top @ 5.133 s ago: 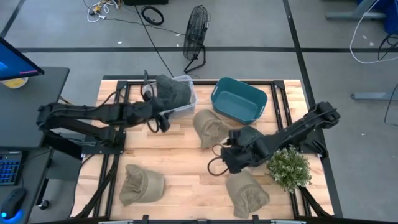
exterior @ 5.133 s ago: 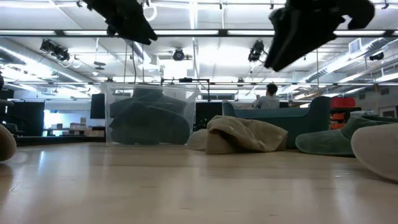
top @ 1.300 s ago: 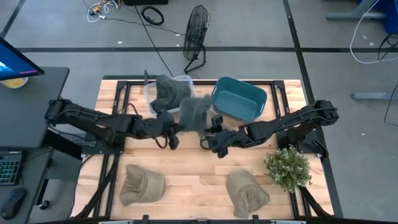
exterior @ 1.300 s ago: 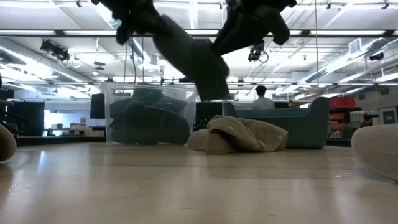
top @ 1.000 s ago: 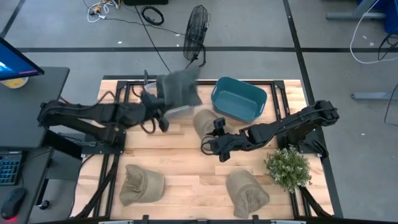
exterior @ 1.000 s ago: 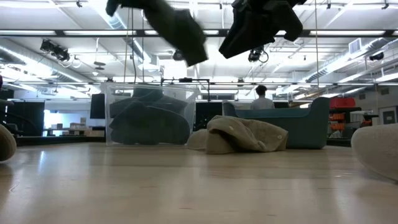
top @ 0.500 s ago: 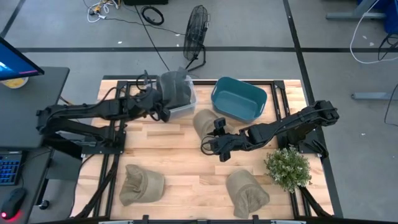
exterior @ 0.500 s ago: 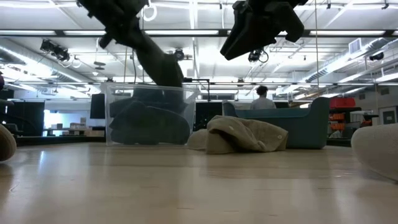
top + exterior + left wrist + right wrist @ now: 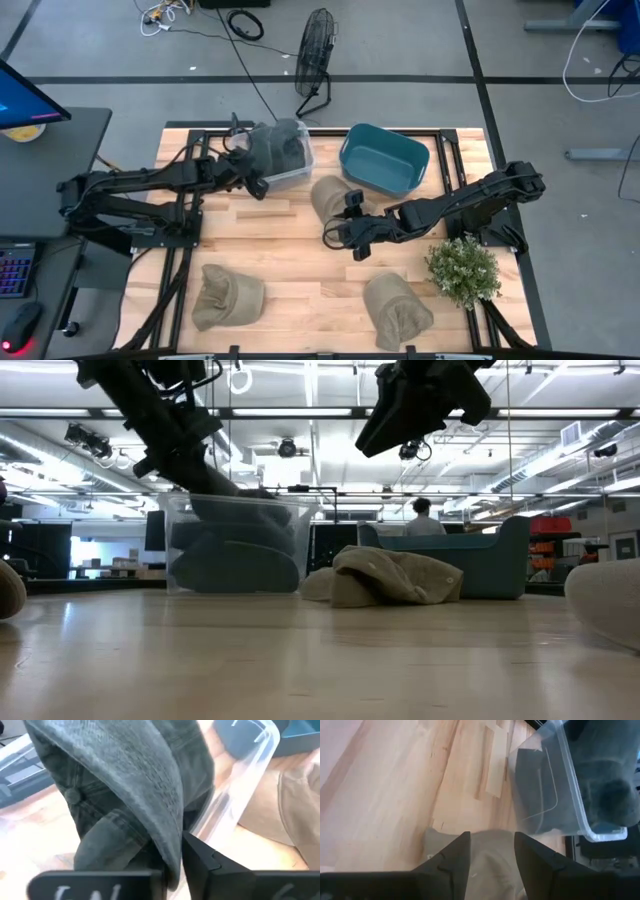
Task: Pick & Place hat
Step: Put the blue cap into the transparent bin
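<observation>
A dark grey hat (image 9: 278, 145) lies on top of other grey hats in the clear plastic bin (image 9: 303, 172) at the table's far side, its lower part inside the bin (image 9: 240, 510). My left gripper (image 9: 260, 172) is at the bin's near-left rim, shut on this hat (image 9: 125, 785). My right gripper (image 9: 336, 238) hangs open, well above the table (image 9: 385, 435), just near of a tan hat (image 9: 335, 200) that lies on the wood. In the right wrist view that tan hat (image 9: 490, 845) shows below the gap between the fingers, untouched. My left gripper has the grey hat's lower edge (image 9: 172, 852) between its fingers. One finger (image 9: 200, 860) lies against the edge; the other shows on its far side. The fingers slant down from the table's left. The hat drapes slack over the hats in the bin (image 9: 240, 785).
A teal tub (image 9: 385, 160) stands right of the clear bin. Two more tan hats (image 9: 228, 295) (image 9: 397, 310) lie near the front edge, and a potted plant (image 9: 463, 270) stands at the right. Bare wood lies between the arms.
My left gripper has carried the grey hat from high above the bin down toward it, tipping downward. The hat, lifted clear a second ago, now rests on the hats in the clear bin. My right gripper has moved a short way across and slightly up.
</observation>
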